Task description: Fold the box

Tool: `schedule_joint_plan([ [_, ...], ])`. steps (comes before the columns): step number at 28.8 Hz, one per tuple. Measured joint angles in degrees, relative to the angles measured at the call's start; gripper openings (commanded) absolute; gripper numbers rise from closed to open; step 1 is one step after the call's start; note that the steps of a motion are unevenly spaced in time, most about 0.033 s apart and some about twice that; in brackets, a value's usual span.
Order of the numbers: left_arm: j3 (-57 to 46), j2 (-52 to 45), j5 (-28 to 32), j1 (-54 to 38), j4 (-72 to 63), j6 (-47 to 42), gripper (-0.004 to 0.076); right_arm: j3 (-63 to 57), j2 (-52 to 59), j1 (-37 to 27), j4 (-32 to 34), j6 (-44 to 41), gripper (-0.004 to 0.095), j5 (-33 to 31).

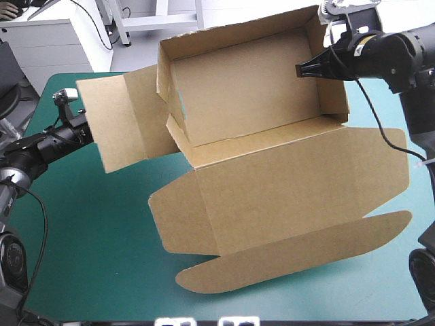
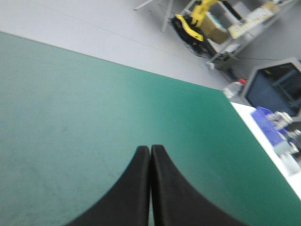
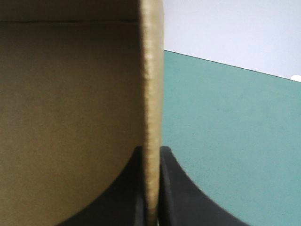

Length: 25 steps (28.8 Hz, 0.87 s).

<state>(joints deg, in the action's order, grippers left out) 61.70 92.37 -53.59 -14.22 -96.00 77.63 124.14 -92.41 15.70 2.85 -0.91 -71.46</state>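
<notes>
Right gripper (image 3: pixel 151 150) pinches a rough-edged wall of the box (image 1: pixel 272 183) (brown tray, rounded flaps) — left gripper (image 2: pixel 150 149) closed.

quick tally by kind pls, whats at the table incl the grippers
brown cardboard box, some walls raised: 1
black two-fingered grippers: 2 (left gripper, right gripper)
teal-green table cover: 1
total: 4

1. Robotics lab or test workshop, not a home.
2. Bench (image 1: pixel 95 224) clad in a teal-green cover, left arm (image 1: pixel 41 149) and right arm (image 1: pixel 397 51) reaching in from its sides.
3. Bare grey floor (image 2: pixel 84 23) around.
4. White cabinet (image 1: pixel 47 44) and blue crate (image 2: pixel 264 118) beyond the bench's edges.
</notes>
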Motion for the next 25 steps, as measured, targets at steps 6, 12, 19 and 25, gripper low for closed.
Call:
schedule_joint_plan([
  [6, 5.51, 0.37, -12.26, 0.26, 0.05, -1.94, -0.0008, 0.00, -4.59, 0.00, -2.85, 0.07, -0.0018, 0.07],
  [12, 7.64, 0.37, -13.93, 0.60, 0.19, -4.66, -0.0008, 0.00, -8.62, 0.00, -2.85, 0.18, -0.0018, 0.51],
  [19, 7.76, 0.37, -13.93, 3.11, 0.25, -6.72, -0.0008, -0.06, -10.96, 0.00, -4.35, 0.91, -0.0018, 2.59],
  [25, 7.77, 0.37, -14.15, 4.52, 0.36, -10.17, 0.0050, -0.06, -11.49, 0.00, -5.04, 1.85, -0.0018, 3.90],
])
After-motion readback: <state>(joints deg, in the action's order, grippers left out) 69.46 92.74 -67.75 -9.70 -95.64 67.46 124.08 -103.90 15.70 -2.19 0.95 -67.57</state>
